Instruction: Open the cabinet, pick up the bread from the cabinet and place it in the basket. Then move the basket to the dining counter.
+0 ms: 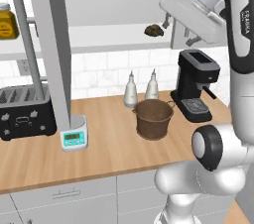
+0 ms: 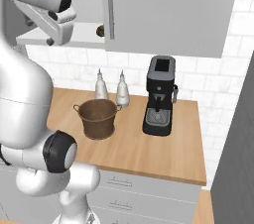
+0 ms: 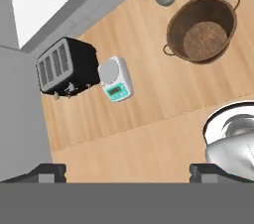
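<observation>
White arm links fill the foreground; above them the claw (image 1: 191, 0) hangs released beside the open cabinet (image 1: 49, 44). Bread (image 1: 154, 30) lies on the cabinet shelf, just left of the claw, directly above the basket (image 1: 154, 118) on the tabletop (image 1: 109, 153).

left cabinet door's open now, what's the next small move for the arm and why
Probably move the gripper to the handle of the still-closed right cabinet door. Only the left cabinet door stands open, the bread sits on the shelf, the basket on the worktop is empty, and the jaws are open with nothing in them, looking down at the worktop rather than at the roll.
</observation>
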Controlling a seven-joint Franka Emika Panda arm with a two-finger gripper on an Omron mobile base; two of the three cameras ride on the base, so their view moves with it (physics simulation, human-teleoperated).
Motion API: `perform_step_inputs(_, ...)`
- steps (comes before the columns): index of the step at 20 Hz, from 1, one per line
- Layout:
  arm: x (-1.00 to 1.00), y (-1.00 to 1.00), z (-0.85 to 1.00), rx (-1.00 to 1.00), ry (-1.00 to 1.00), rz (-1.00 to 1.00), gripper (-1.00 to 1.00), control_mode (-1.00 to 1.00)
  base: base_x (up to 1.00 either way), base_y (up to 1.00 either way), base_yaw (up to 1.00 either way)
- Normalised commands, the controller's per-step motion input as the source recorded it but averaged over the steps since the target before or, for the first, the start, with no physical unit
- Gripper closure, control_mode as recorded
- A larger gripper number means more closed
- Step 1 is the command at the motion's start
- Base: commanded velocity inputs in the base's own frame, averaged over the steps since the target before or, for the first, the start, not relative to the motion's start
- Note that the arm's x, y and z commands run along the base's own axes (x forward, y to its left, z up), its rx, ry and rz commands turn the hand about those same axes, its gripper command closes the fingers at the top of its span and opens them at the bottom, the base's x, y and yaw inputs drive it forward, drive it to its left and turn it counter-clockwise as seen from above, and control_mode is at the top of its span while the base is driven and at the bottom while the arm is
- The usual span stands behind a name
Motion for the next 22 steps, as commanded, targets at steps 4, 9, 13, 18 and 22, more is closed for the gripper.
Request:
perform_step_inputs(4,0.04,-0.87,0.00,-0.21,-0.28,-0.09,-1.00,-1.00,0.00,0.00,0.00)
perform_step_inputs(9,0.10,-0.54,0.00,-0.19,-0.15,-0.04,-1.00,-1.00,0.00,0.00,0.00)
perform_step_inputs(13,0.26,-0.25,-0.11,-0.26,-0.30,0.00,-1.00,-1.00,0.00,0.00,0.00)
perform_step_inputs(18,0.25,-0.30,-0.12,-0.23,-0.40,-0.02,-1.00,-1.00,0.00,0.00,0.00)
perform_step_inputs(22,0.46,-0.36,0.00,-0.03,-0.26,-0.06,-1.00,-1.00,0.00,0.00,0.00)
